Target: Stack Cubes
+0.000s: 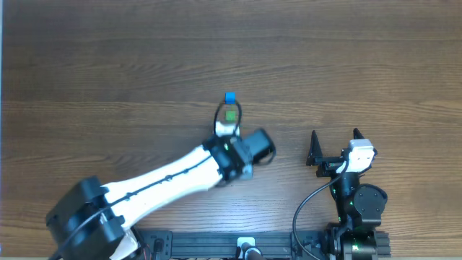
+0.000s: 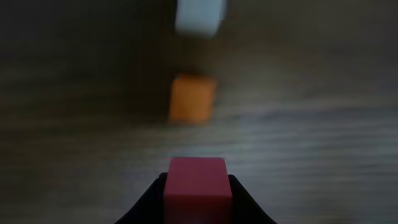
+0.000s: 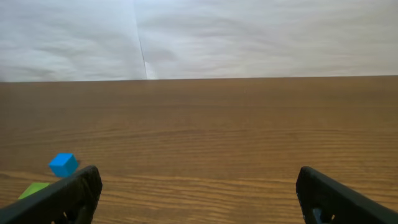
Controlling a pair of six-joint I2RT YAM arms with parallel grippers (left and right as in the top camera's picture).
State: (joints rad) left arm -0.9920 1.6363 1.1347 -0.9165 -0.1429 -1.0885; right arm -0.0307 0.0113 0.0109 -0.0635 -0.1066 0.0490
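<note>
A red cube (image 1: 230,115) sits between the fingers of my left gripper (image 1: 229,121), which is shut on it near the middle of the table. In the left wrist view the held cube (image 2: 198,183) fills the gap between the dark fingertips (image 2: 148,208). Just beyond it, another cube (image 1: 230,97) rests on the wood, apart from the held one; this second cube (image 2: 193,98) lies straight ahead of my left gripper (image 2: 198,202). My right gripper (image 1: 336,144) stands open and holds nothing at the right, well above the table. From there the blue cube (image 3: 63,164) and the green cube (image 3: 34,188) lie off to one side.
The brown wooden table (image 1: 346,58) stretches wide and bare on all sides. A pale blurred shape (image 2: 199,15) lies farther on past the second cube. A white wall (image 3: 249,37) stands behind the table's far edge.
</note>
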